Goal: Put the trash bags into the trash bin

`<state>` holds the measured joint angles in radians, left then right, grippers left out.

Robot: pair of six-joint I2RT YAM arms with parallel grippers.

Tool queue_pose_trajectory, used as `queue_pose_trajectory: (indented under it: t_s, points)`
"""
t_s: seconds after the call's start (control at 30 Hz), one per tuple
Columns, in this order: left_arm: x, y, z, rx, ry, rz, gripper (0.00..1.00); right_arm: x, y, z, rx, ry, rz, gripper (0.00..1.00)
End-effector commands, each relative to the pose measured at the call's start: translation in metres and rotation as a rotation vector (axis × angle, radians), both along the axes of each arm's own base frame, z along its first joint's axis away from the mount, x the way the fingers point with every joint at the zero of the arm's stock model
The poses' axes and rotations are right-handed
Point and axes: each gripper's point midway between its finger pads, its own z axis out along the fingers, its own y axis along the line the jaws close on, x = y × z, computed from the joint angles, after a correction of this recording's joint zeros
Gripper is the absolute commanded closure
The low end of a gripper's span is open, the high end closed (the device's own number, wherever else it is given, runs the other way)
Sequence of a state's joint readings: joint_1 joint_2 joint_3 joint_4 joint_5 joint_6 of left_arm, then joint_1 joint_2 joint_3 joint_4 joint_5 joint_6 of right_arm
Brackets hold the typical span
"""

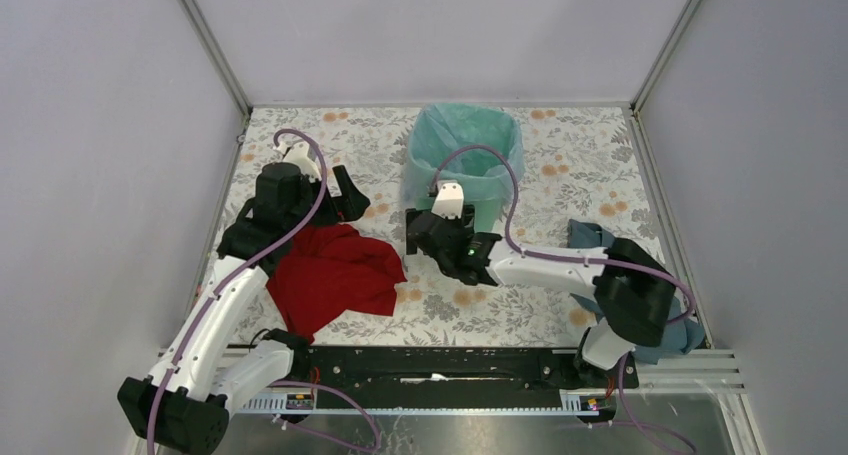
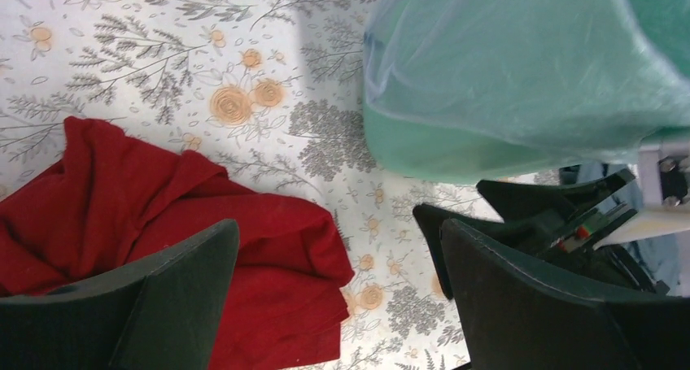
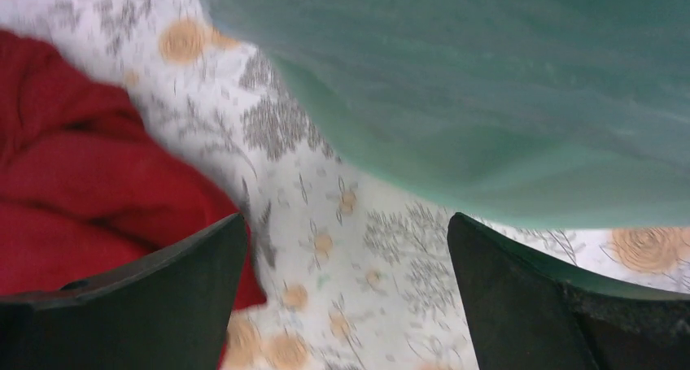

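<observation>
The bin [image 1: 487, 213] is standing upright at the back middle of the table [image 1: 560, 165]. A thin green bag [image 1: 465, 140] is lying inside it and is hanging over its rim, down most of the wall. So, as I judge it, the bag is already in, and only the seating is remaining to be done.

The right gripper [image 3: 346, 224] is hovering low, just beside the bin's front-left corner near the base. Its fingers are spread wide and are holding nothing. The left gripper [image 2: 338, 232] is waiting further to the left of the bin, also wide open and empty.

A red cloth [image 1: 335, 275] is lying on the table to the front-left of the bin, just under the left gripper. A blue cloth [image 1: 590, 237] is lying to the right of the bin, partly under the right arm.

Several things could be going wrong from here:
- The bin is tall with a narrow base, so a push from the right gripper could be tipping or sliding it.
- The film is light and loose, so a finger catching the hanging edge could be pulling the bag out again.
- Both grippers are working on the same side of the bin, so they could be hitting each other.
- A closing finger could be taking the red cloth by mistake.
</observation>
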<state>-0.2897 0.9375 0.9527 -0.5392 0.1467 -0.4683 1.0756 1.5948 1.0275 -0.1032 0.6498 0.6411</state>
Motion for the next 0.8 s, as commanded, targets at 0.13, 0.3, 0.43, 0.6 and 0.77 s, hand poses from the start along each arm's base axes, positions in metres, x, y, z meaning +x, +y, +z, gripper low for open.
queue_pose_trajectory:
  t_s: [0.13, 0.3, 0.43, 0.6, 0.77]
  points:
    - [-0.002, 0.012, 0.006, 0.072, -0.044, 0.012, 0.01, 0.05, 0.005, 0.013, 0.044, -0.211, -0.264, 0.0]
    - [-0.003, 0.008, 0.004, 0.062, -0.041, -0.01, 0.01, 0.054, 0.014, -0.01, -0.014, -0.175, -0.21, 0.0]
    - [-0.005, 0.006, 0.001, 0.047, -0.034, -0.016, 0.01, 0.062, 0.0, -0.022, -0.036, -0.172, -0.242, 0.0]
    - [-0.009, 0.001, 0.001, 0.023, -0.028, -0.037, 0.01, 0.097, -0.026, -0.026, -0.054, -0.177, -0.277, 0.0]
    - [-0.01, 0.0, 0.002, 0.01, -0.027, -0.04, 0.01, 0.132, -0.047, -0.035, -0.092, -0.175, -0.289, 0.0]
